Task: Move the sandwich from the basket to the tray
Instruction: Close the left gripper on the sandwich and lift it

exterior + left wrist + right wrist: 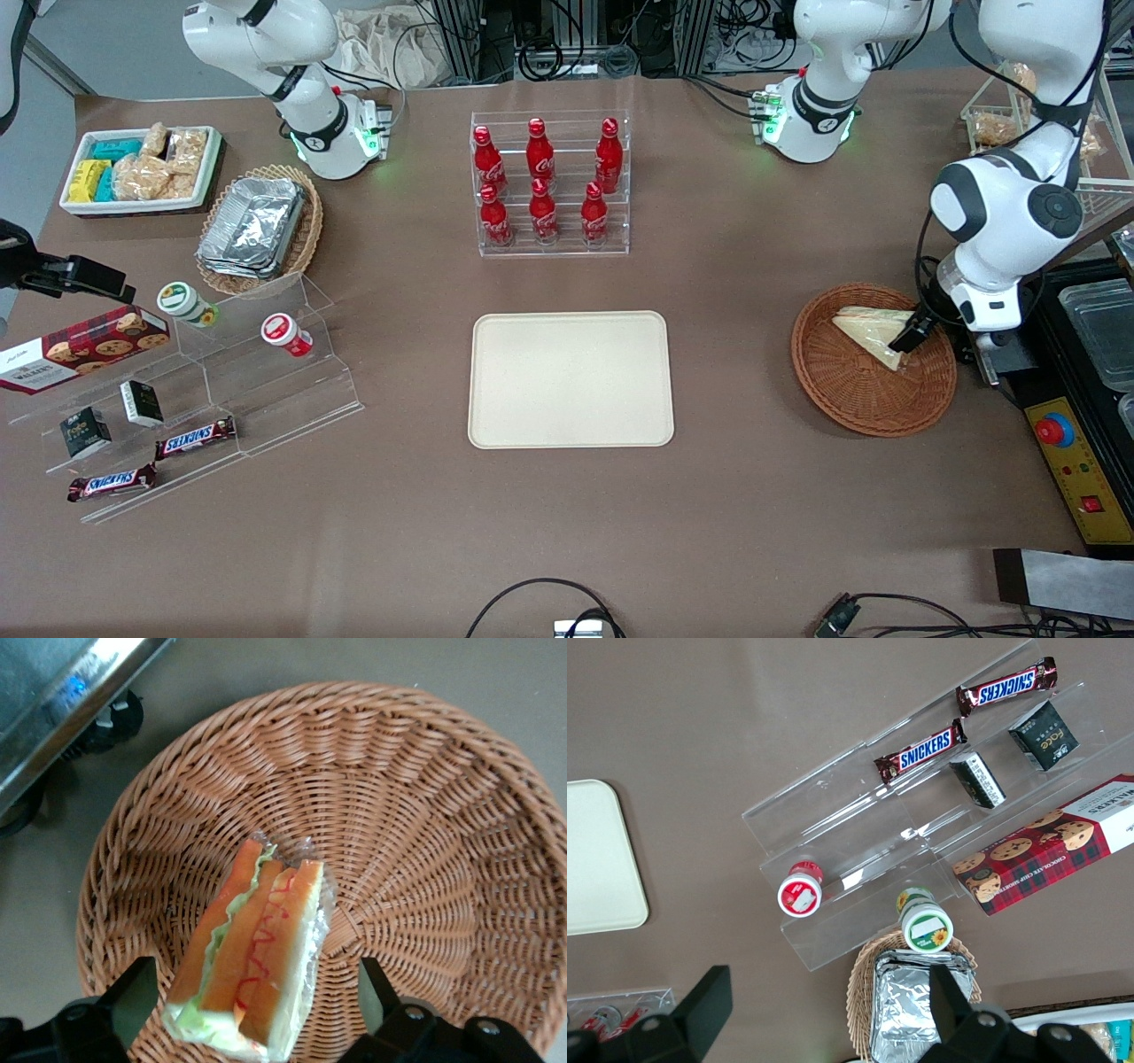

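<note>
Gripper: the gripper (252, 1005) is lowered into the basket (850, 390) at the working arm's end of the table; its two fingers (133, 997) are spread wide and are seen on either side of the sandwich (252, 952), with nothing clasped between them.

Sandwich: the clear-wrapped wedge is seen lying in the basket, its orange and green filling edge turned up toward the wrist camera; in the front view the sandwich (868, 332) rests in the part of the basket farther from the front camera, with one dark fingertip just above its tip.

Basket: a round reddish-brown wicker bowl, shown holding the sandwich only.

Arm: the white arm (1010, 213) is bent downward over the basket's rim, its wrist held above the edge nearest the black equipment.

Tray: the cream tray (570, 379) is laid flat at the table's middle, well apart from the basket, with nothing on it.

Bottle rack: six red bottles (542, 182) are stood in two rows in a clear rack (551, 244), farther from the front camera than the tray.

Parked arm's end: foil trays (252, 226) are stacked in a lighter wicker basket (306, 239); bagged snacks are kept in a white bin (137, 168); chocolate bars (195, 437), small boxes and a biscuit box (84, 348) are displayed on clear steps.
</note>
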